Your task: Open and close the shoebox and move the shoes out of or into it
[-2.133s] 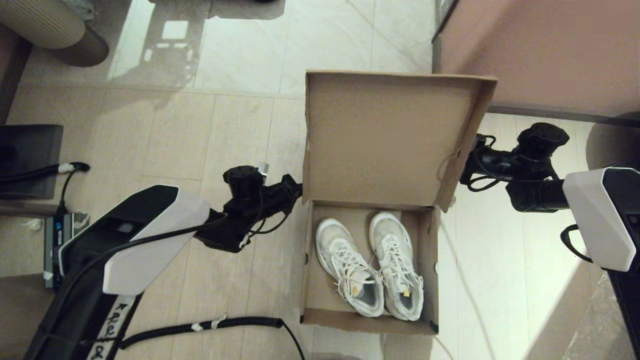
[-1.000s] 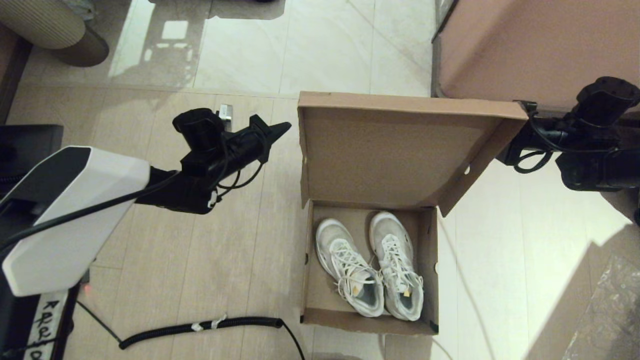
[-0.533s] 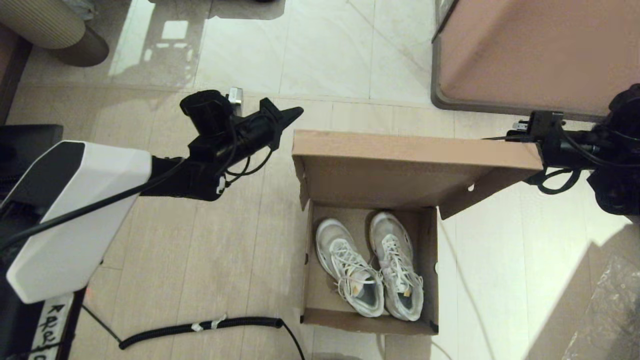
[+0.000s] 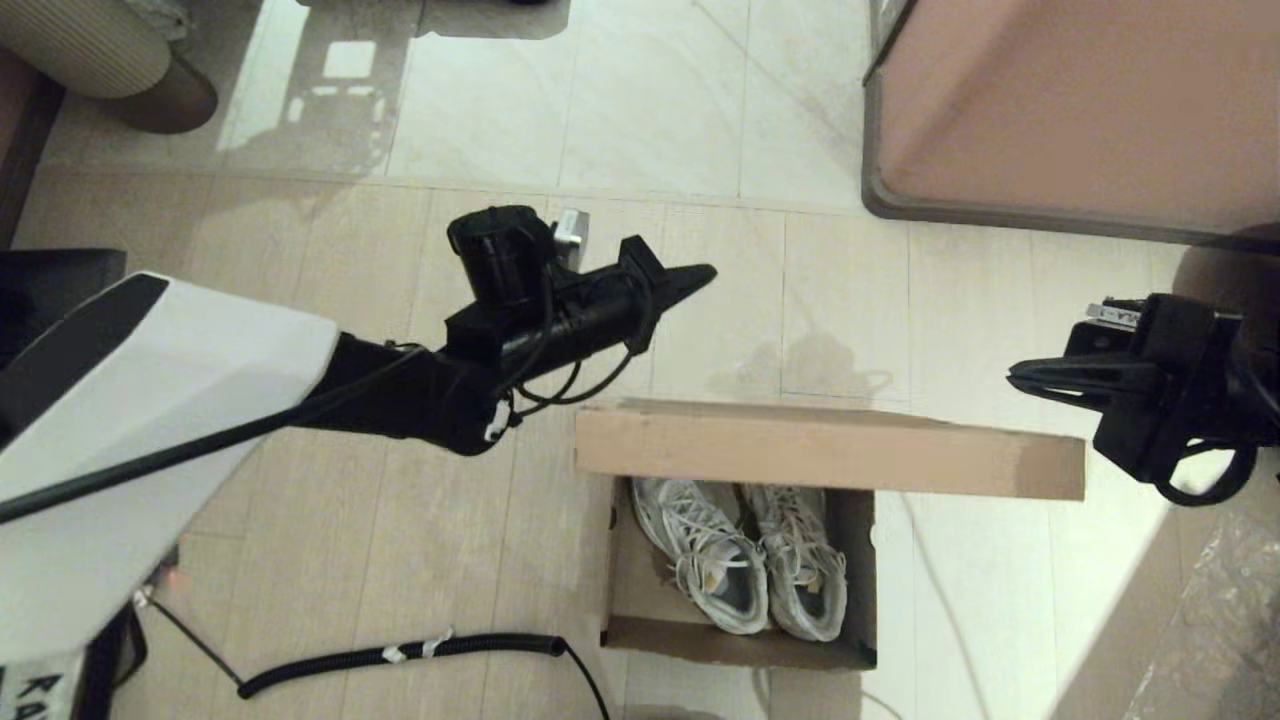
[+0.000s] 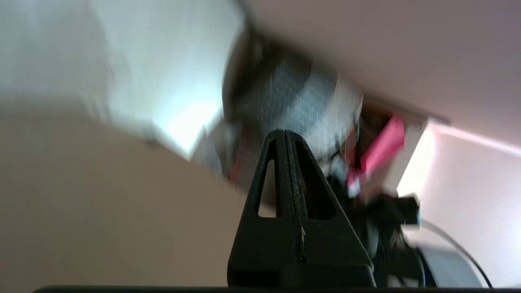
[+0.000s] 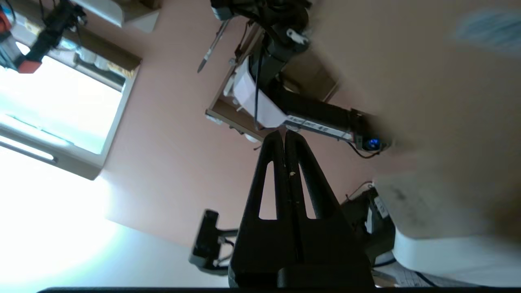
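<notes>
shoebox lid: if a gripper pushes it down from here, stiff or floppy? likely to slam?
The lid is probably fairly stiff: its front edge reads straight across the shoebox in the head view. As thin cardboard, it is likely light, so it may drop rather than slam. The shoes sit low inside, so they likely won't block it. The left gripper and right gripper are shut, off it.

The right gripper (image 6: 285,136) has its two black fingers pressed flat together, nothing between them, and points toward a pinkish wall (image 6: 163,142). Beyond its tip the other robot arm (image 6: 285,101) shows, black with a white shell. A bright window (image 6: 53,106) lies to one side. A blurred tan surface (image 6: 427,81) fills the opposite side.
</notes>
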